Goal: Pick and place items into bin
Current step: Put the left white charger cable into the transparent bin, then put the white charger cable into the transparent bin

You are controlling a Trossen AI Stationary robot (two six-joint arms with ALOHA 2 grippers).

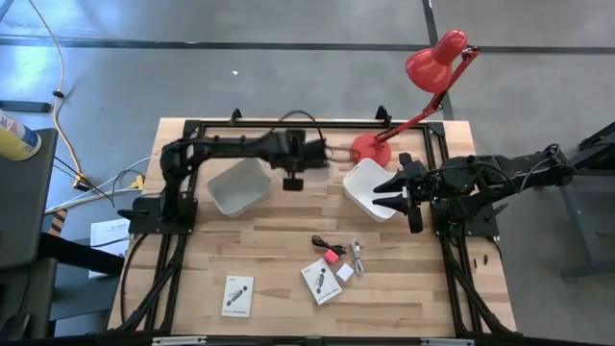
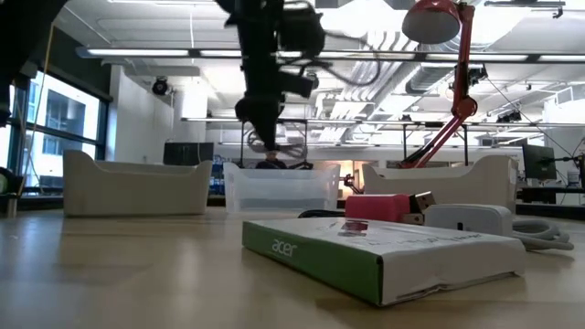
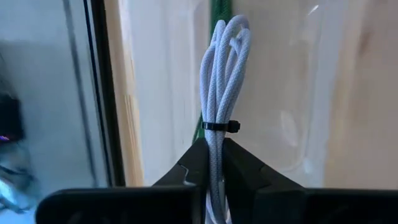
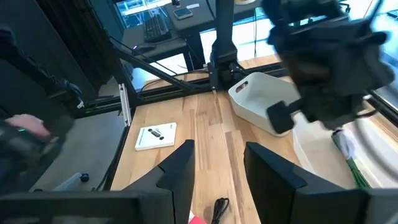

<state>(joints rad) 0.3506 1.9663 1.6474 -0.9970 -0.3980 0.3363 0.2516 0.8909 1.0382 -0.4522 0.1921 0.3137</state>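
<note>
White braided coiled cable pinched in left end effector | above clear plastic bin | right end effector parted, empty, over tabletop

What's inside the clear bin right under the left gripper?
Below the left gripper, shut on the white cable bundle, a green cable shows in the clear bin. The bundle hides most of the green cable.

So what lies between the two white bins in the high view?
The left gripper, shut on a cable, and the red lamp's base; below the gripper, a clear bin.
</note>
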